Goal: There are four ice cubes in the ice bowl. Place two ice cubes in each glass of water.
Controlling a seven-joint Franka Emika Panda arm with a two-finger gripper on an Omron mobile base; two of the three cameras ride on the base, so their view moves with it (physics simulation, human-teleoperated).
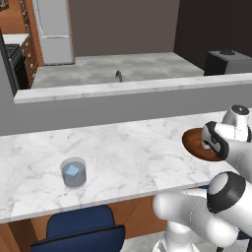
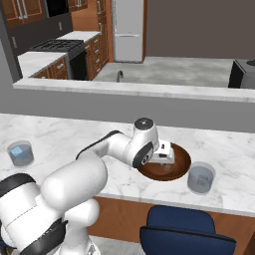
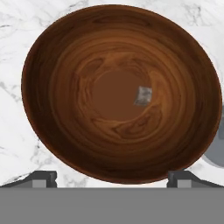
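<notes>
The ice bowl (image 3: 65, 65), dark reddish-brown and wood-like, lies right under my gripper (image 3: 112, 179). One small pale ice cube (image 3: 143, 96) rests near its centre. My gripper is open, its fingertips (image 3: 41, 178) spread wide above the bowl's near rim with nothing between them. In the right base view the gripper (image 2: 164, 160) hovers over the bowl (image 2: 182, 164). One glass of water (image 2: 200, 178) stands just right of the bowl. The other glass (image 1: 74, 173) stands far left on the counter and holds a pale-blue ice cube (image 1: 72, 171).
The marble counter (image 1: 128, 152) runs left to right, with a raised grey ledge (image 1: 123, 88) behind it. A blue chair (image 2: 184, 231) sits below the counter's front edge. Open counter lies between the left glass and the bowl.
</notes>
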